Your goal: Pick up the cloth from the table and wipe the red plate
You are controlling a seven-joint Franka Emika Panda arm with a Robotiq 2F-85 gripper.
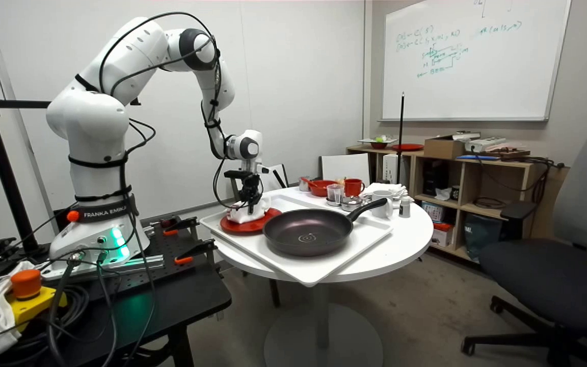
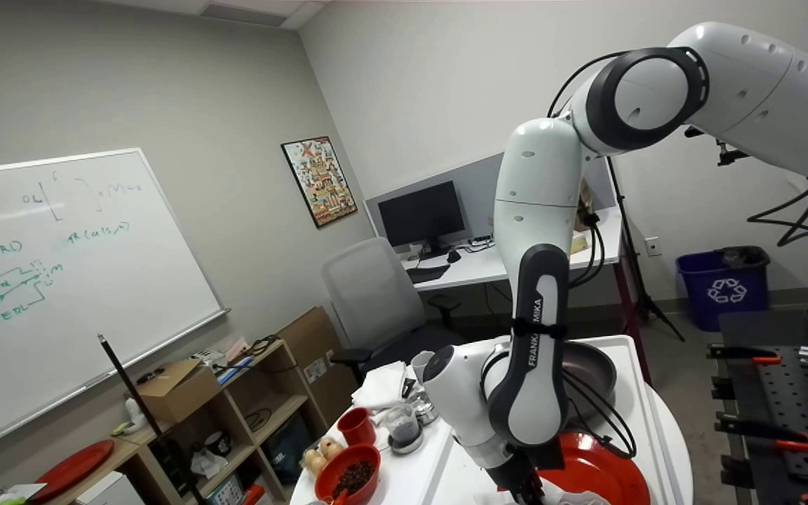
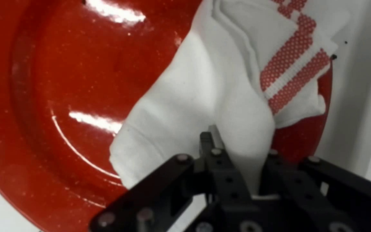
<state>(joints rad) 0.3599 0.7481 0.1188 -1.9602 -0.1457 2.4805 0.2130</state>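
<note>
The cloth [image 1: 243, 214], white with red stripes, lies bunched on the red plate [image 1: 245, 227]. The plate rests on a white tray on the round white table [image 1: 411, 235]. In the wrist view the cloth [image 3: 185, 96] covers the right part of the plate [image 3: 72, 71], and its striped end reaches past the rim. My gripper [image 3: 242, 141] is shut on a fold of the cloth, which bulges up between the fingers; the right fingertip is hidden by cloth. In an exterior view the gripper [image 1: 251, 208] points down over the plate. The cloth [image 2: 567, 496] is cut off at the bottom of an exterior view.
A dark pan [image 1: 308, 232] stands on the tray [image 1: 319, 272] close beside the plate, its handle pointing away. A red bowl [image 1: 321, 187], red cup [image 1: 353, 186], glass, white mug [image 1: 382, 203] and folded white cloths [image 1: 388, 190] stand at the table's far side.
</note>
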